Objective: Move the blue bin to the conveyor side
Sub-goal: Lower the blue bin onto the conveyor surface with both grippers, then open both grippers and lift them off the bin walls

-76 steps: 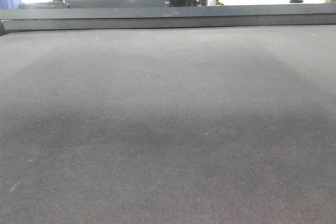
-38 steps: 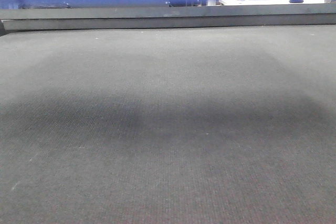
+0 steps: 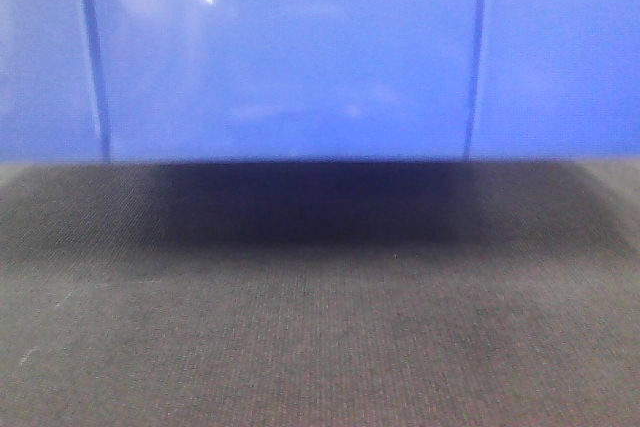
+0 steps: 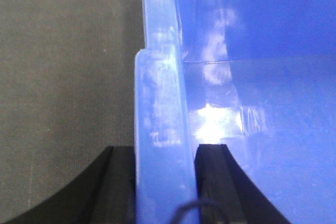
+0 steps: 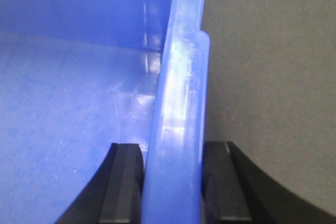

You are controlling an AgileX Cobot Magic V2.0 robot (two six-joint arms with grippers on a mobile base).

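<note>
Holding blue bin (image 3: 280, 57) low over conveyor (image 3: 320, 337), contact unclear, w/ left end effector (image 4: 164, 156) & right end effector (image 5: 172, 153) each pinching its rim; prob. placing step, next: set flat, then release.

front view | blue bin (image 3: 290, 57) brought down from a strip at the top edge to fill the upper half | far rail and background now hidden | dark shadow cast on conveyor (image 3: 320, 347) beneath its wall

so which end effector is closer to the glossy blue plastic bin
Neither: the left end effector is shut on one rim of the glossy blue plastic bin, the right end effector on the opposite rim.
</note>
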